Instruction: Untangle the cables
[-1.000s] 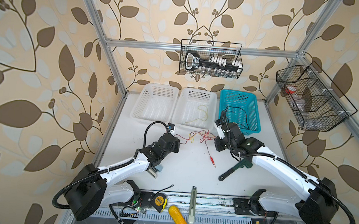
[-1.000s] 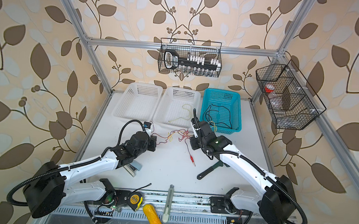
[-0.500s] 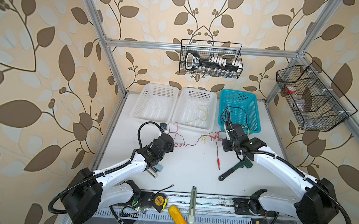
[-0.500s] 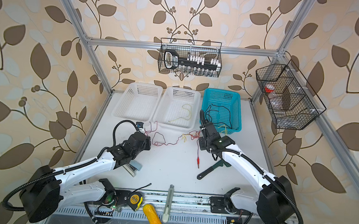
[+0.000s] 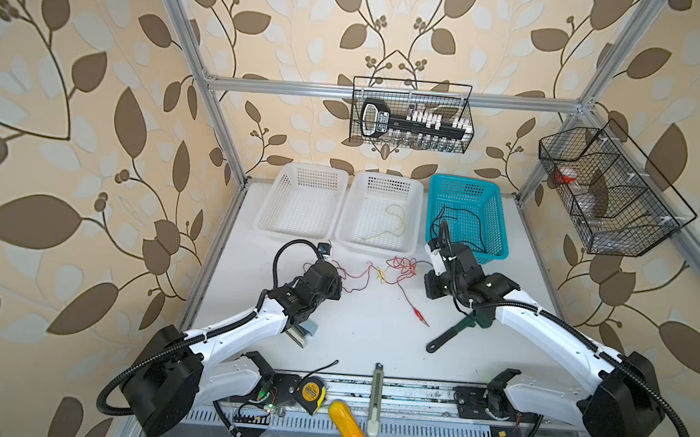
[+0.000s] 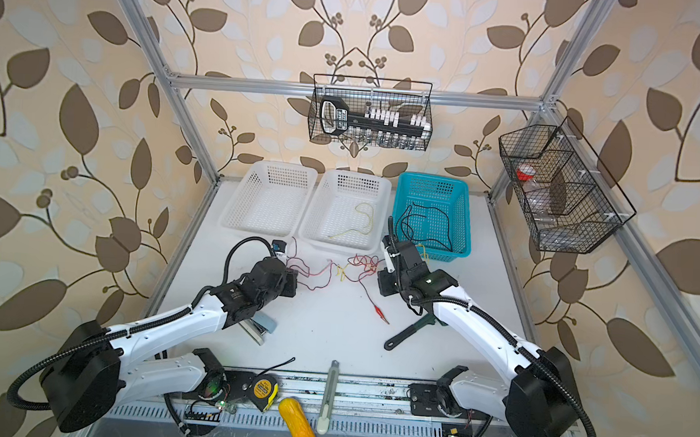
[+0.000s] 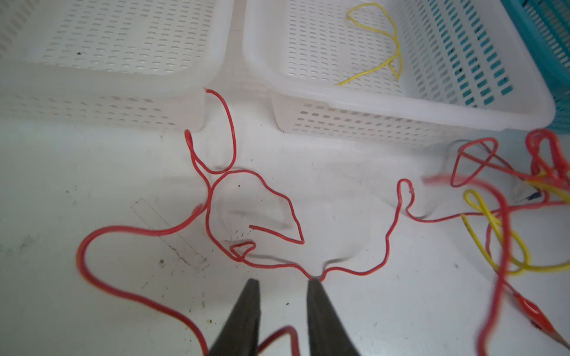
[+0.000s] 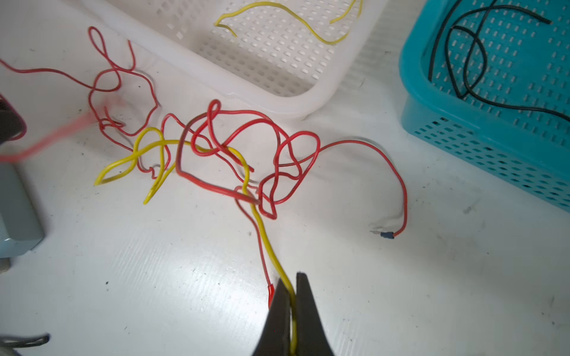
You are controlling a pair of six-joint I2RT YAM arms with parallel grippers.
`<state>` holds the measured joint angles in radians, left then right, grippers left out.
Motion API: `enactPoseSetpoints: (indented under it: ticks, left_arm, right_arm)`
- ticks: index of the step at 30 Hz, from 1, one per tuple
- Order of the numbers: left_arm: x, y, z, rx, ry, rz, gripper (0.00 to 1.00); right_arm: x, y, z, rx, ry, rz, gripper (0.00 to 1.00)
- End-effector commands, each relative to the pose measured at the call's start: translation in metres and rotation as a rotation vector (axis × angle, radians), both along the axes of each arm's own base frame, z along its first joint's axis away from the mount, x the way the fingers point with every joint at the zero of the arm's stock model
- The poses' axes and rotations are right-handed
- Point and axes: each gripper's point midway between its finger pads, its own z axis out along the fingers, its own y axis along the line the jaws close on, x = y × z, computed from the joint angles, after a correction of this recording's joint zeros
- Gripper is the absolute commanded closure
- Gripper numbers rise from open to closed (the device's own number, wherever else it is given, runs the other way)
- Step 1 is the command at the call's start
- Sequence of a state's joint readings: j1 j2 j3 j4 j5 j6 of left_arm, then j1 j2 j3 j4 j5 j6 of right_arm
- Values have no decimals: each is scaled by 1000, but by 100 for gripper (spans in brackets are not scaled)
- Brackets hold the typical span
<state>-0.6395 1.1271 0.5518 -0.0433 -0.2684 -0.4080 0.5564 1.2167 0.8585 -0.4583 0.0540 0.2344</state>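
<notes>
Sorting looks partly done, as I judge it. On the white table [image 5: 357,336] 3 baskets stand in a row. The left white basket [image 5: 297,234] is empty, the middle white basket [image 5: 374,244] holds 1 loose yellow cable [image 7: 370,72], and the teal basket [image 5: 465,181] holds black cables [image 8: 505,106].

What is left is the tangle [image 8: 216,148]. It lies on the table just in front of the middle white basket, between the 2 arms. Several red cables [image 7: 207,215] are looped there around a tangled yellow cable [image 8: 269,246]. 1 red alligator clip [image 5: 417,314] lies apart from the knot, nearer the front of the table.

The right gripper [image 8: 290,277] is closed tight on the tangled yellow cable, which runs from its jaws into the knot. A thin red end lies just beside 1 finger.

The left gripper [image 7: 283,280] is partly open and clamps nothing. A red cable runs in the gap between the 2 fingers.

I judge that the tangled yellow cable must come out of the red loops, and that the red cables then go, probably, into the empty basket.
</notes>
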Motion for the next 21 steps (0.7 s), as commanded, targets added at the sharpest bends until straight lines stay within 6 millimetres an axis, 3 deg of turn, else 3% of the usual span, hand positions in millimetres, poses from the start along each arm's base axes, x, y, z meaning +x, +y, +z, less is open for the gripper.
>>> enactPoseSetpoints:
  ticks: [1,11,21]
  left_arm:
    - [7,-11,20,-52,-40,-34,53]
    - [9,-33,38,-110,-76,-140,27]
    - [14,-45,36,-130,-71,-172,16]
  right_arm:
    - [3,21,24,82,-49,69,100]
    - [1,40,37,158,-72,138,100]
    - [-10,62,68,282,-138,248,100]
